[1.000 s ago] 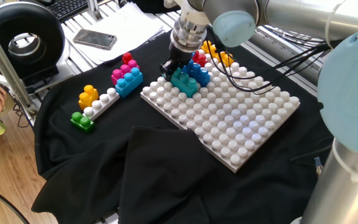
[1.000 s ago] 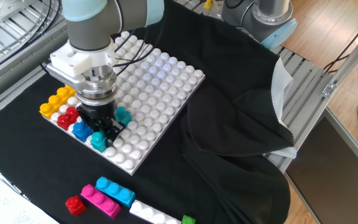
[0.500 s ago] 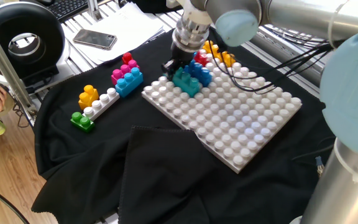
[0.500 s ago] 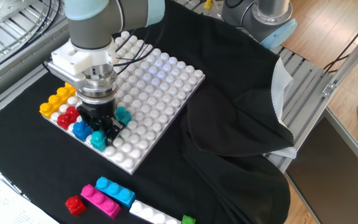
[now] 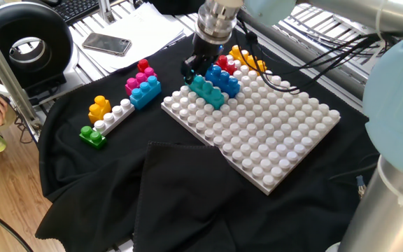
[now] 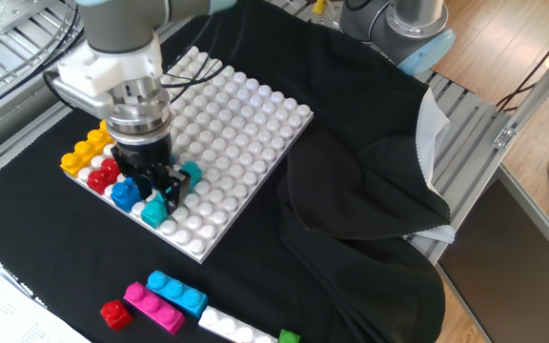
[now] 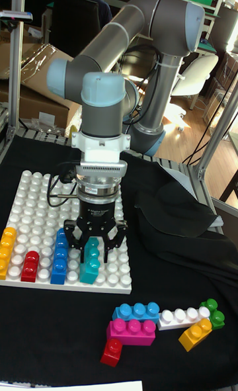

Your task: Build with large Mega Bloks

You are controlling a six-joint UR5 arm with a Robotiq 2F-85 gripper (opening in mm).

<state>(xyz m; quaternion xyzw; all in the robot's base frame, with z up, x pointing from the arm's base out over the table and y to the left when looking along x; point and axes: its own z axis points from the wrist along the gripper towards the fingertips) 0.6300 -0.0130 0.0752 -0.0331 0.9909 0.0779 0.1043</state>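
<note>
Teal brick seated in the row on the baseplate

The gripper (image 7: 92, 249) hangs over the teal brick (image 7: 90, 262), fingers spread either side without clamping; it sits beside the blue brick (image 7: 60, 257), likely so colours line up along the baseplate (image 7: 39, 199) edge

Tight on one side of the jaws

Blue brick (image 7: 60, 256) just beside them — bare baseplate (image 7: 39, 196) studs on the other side.
</note>
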